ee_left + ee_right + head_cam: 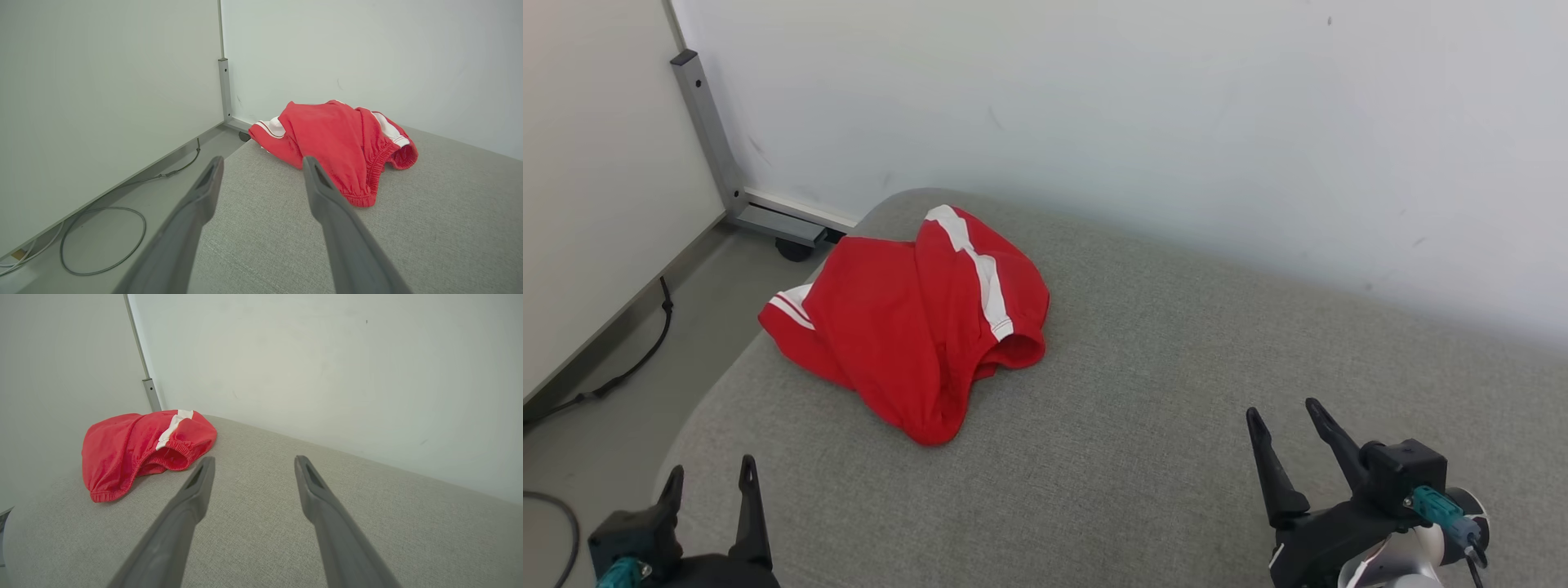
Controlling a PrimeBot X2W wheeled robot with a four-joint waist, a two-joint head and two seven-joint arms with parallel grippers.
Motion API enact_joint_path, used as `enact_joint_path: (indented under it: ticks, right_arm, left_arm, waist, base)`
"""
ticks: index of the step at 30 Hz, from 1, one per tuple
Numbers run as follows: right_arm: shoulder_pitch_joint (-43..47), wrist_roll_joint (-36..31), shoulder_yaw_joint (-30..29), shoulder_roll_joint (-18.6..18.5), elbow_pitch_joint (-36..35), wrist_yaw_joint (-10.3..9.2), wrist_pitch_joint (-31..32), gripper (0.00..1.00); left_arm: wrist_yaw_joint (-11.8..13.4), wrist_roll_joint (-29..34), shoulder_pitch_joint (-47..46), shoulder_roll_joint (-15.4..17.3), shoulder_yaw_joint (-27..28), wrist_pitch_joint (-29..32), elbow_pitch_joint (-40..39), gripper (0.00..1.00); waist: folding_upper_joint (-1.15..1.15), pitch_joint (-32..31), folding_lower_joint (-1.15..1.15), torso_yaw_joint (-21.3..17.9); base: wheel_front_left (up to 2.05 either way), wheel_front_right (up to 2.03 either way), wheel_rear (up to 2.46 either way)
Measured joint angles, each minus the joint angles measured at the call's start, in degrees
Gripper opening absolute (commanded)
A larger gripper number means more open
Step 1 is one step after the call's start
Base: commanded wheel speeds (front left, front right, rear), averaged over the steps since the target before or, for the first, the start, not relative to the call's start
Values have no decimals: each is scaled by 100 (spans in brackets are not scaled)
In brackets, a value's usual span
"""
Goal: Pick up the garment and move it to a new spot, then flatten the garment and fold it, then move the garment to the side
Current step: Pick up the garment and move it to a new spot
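One red garment (907, 327) ahead of two grippers (left gripper (711, 469), right gripper (1282, 410)), plus one grey cushion (1135, 408), one metal post (707, 122).

Bright even light, soft faint shadows, sharp focus, wide-angle wrist distortion

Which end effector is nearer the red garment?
Left. The left end effector, open, sits in front of the red garment, slightly to its left; the right end effector, also open, is farther off to its right.
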Motion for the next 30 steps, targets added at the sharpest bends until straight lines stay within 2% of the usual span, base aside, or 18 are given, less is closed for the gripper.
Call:
enact_joint_path:
  ticks: [5, 10, 15, 21, 25, 30]
  right_arm:
    - [-70, 0, 31, 35, 36, 25, 0, 100]
    - [-100, 1, 68, 38, 75, 67, 7, 100]
    - [-110, 1, 102, 43, 122, 68, 11, 100]
    - [-270, -2, 127, -3, 123, 104, 60, 100]
    - [-363, -7, 143, -35, 132, 121, 113, 100]
    - [-478, -23, 171, -70, 123, 127, 168, 100]
  left_arm:
    - [0, -8, 101, -20, -2, 2, -36, 100]
    - [-69, -285, -110, -74, 23, 99, 16, 100]
    - [-398, -790, -663, -124, -26, 244, 279, 100]
    - [-834, -937, -1611, -99, -189, 523, 843, 100]
    - [-1021, -1280, -2191, -114, -122, 748, 1347, 100]
    - [-1116, -1546, -2897, -91, 23, 1035, 2047, 100]
  waist:
    - [0, 1, 0, 54]
    - [0, 21, 0, 38]
    - [0, 55, 0, -65]
    - [1, 166, 2, -237]
    - [1, 234, 2, -359]
    - [1, 321, 2, -533]
  base:
    - [0, 0, 0]
    - [0, 0, 0]
    - [0, 0, 0]
    - [0, 0, 0]
    - [0, 0, 0]
    - [0, 0, 0]
